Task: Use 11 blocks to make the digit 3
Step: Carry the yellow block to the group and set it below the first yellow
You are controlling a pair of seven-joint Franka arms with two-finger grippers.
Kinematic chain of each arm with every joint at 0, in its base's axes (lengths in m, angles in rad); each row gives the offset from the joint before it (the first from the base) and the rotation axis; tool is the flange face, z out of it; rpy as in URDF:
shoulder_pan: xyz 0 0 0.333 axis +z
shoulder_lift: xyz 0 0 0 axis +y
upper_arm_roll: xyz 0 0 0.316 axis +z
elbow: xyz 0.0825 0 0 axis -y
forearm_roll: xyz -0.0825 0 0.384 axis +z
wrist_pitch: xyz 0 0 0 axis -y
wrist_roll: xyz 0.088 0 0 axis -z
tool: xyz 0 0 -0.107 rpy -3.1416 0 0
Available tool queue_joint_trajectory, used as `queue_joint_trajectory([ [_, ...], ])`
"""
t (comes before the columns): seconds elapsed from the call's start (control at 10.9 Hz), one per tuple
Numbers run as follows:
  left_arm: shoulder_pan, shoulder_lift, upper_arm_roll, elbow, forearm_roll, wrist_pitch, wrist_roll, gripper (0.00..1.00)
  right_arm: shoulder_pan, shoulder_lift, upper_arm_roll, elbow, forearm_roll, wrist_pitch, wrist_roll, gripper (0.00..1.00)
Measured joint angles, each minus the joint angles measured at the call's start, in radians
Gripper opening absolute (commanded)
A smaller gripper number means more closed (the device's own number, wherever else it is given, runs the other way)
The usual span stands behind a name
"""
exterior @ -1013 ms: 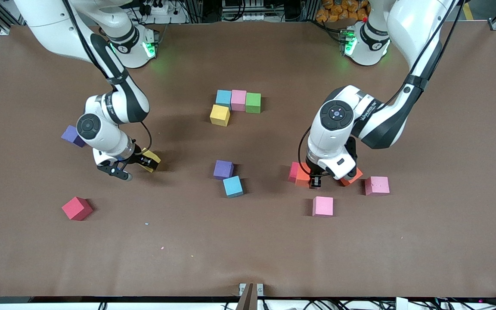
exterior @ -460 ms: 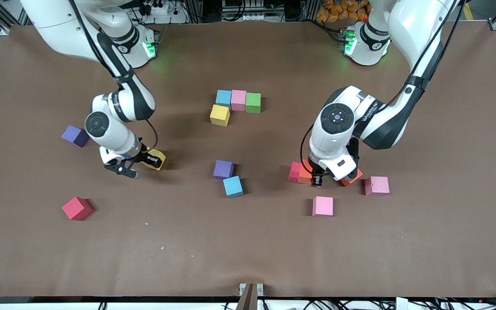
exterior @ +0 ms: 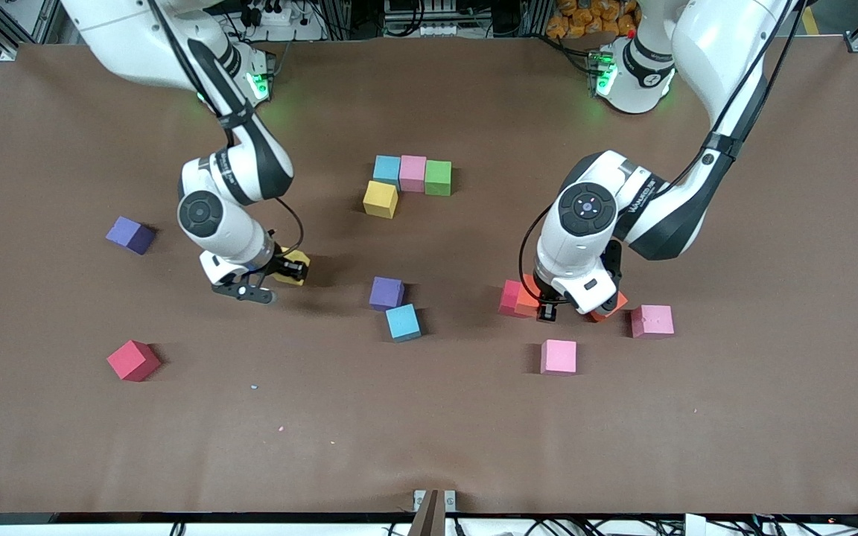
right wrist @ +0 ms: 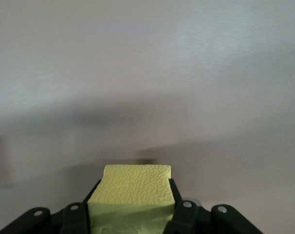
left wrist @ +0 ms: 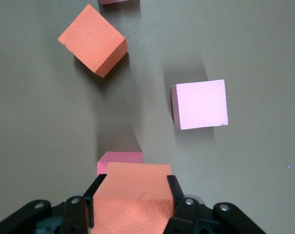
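Pinched tight in the right gripper (exterior: 284,269) was a yellow foam cube (exterior: 296,266), and its two black fingers (right wrist: 177,210) squeezed the cube's sides. The right gripper hung over the brown table (exterior: 429,432), toward the right arm's end. Near that end a purple foam cube (exterior: 130,235) sat on the table, and a red foam cube (exterior: 133,360) lay nearer the front camera than it.

In the middle of the table, a light blue foam cube (exterior: 386,169), a pink foam cube (exterior: 412,173) and a green foam cube (exterior: 438,177) stood touching in one row. A second yellow foam cube (exterior: 380,199) sat just in front of the light blue one, a bit crooked. Nearer the front camera lay another purple foam cube (exterior: 386,292), and a second light blue foam cube (exterior: 403,322) sat just beside it.

Toward the left arm's end, the left gripper (exterior: 546,309) was closed on an orange foam cube (left wrist: 133,200). It hung just above a deep pink foam cube (exterior: 508,297). A second orange foam cube (left wrist: 93,47) sat tilted on the table close by. A dusty pink foam cube (exterior: 652,321) lay beside that one, closer to the left arm's end. A light pink foam cube (exterior: 558,356) sat nearer the front camera.
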Motion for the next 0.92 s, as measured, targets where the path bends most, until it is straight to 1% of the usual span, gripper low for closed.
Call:
queue_joint_trajectory([
  [0.18, 0.0, 0.003, 0.0, 0.0, 0.0, 0.0, 0.001, 0.5, 0.055, -0.01, 0.004, 0.016, 0.0, -0.016, 0.044, 0.27],
  [0.55, -0.005, 0.004, -0.001, 0.0, 0.0, 0.0, 0.005, 0.5, 0.199, -0.01, 0.006, 0.02, -0.001, -0.005, 0.21, 0.27],
  [0.92, -0.001, 0.005, -0.001, 0.023, -0.022, 0.0, 0.019, 0.5, 0.286, 0.02, 0.006, 0.018, -0.003, 0.053, 0.302, 0.28],
])
